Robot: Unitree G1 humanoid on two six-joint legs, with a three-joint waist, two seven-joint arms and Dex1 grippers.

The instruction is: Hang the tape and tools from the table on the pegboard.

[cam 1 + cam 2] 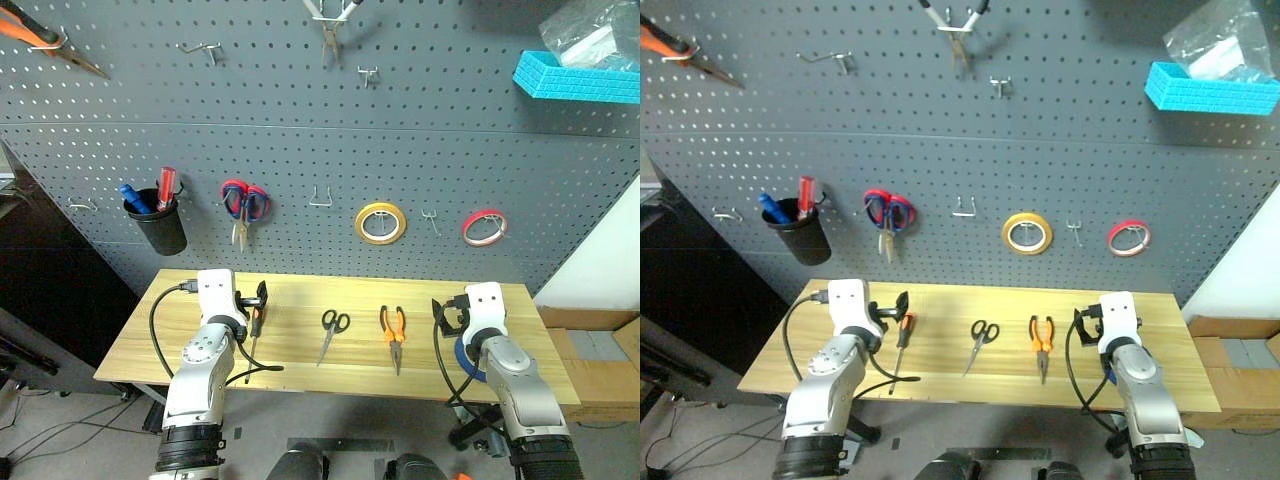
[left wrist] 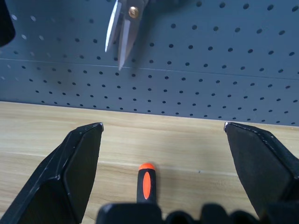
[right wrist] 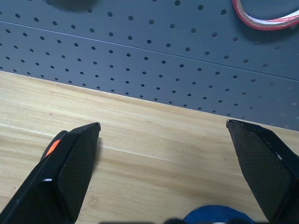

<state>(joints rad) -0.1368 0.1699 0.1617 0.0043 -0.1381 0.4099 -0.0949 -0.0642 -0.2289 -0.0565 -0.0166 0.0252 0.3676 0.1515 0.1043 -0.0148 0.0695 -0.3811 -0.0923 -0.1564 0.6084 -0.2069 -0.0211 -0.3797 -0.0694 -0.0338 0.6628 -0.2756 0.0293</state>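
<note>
The worktop (image 1: 300, 365) stood against the pegboard (image 1: 300, 150), with the tools in a row across it. The screwdriver (image 1: 254, 335) lay at the left, long axis running front to back, handle toward the board and thin shaft toward the near edge. The black-handled scissors (image 1: 331, 333) lay near the middle, loops toward the board, closed blades slanting toward the front and a little left. The pliers (image 1: 393, 335) lay just to their right, orange handles toward the board and nose toward the front edge. The blue tape (image 1: 468, 362) lay flat at the right, mostly hidden behind the right arm.

The left gripper (image 2: 163, 135) hovered over the screwdriver's handle end, its fingers (image 2: 77, 163) spread wide with nothing between them. The right gripper (image 3: 163, 135) hung above the blue roll, its fingers (image 3: 74, 163) also wide apart and holding nothing.

On the board hung a black cup (image 1: 160, 225) with a red-handled screwdriver in it, red-and-blue scissors (image 1: 243, 205), a yellow roll (image 1: 381, 222) and a red roll (image 1: 484, 227). Bare hooks showed between them, one (image 1: 320, 197) between the scissors and the yellow roll, another (image 1: 431, 218) between the two rolls. A blue basket (image 1: 575, 78) hung at the upper right.
</note>
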